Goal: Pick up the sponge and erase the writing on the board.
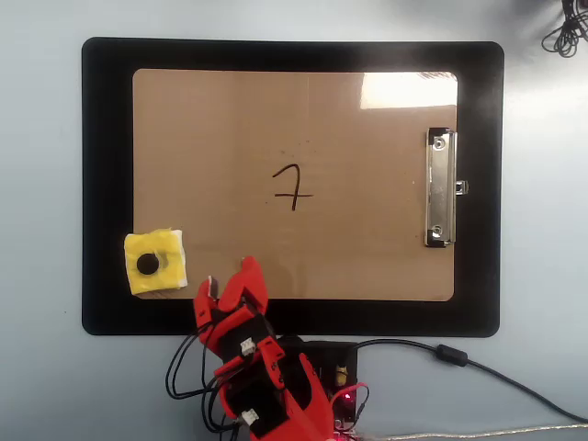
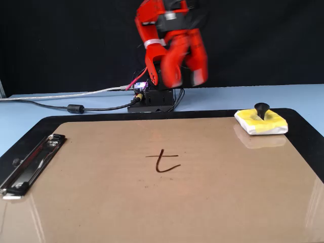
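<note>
The brown board point(image 1: 367, 248) lies on a black mat point(image 1: 106, 184); it also shows in the fixed view point(image 2: 228, 192). The writing point(image 1: 294, 188), a dark crossed "7", sits at its middle and shows in the fixed view too point(image 2: 162, 162). The yellow sponge point(image 1: 168, 271) with a black knob lies at the board's lower-left corner in the overhead view, partly on the mat, and at the far right in the fixed view point(image 2: 260, 124). My red gripper point(image 1: 228, 276) hovers over the board's near edge, right of the sponge, open and empty. It is blurred in the fixed view point(image 2: 186, 81).
A silver clip point(image 1: 440, 188) sits on the board's right short edge, at the left in the fixed view point(image 2: 30, 164). A controller board point(image 1: 335, 372) and cables point(image 1: 459, 358) lie beside the arm's base. Another coiled cable point(image 1: 565, 32) lies at the top right.
</note>
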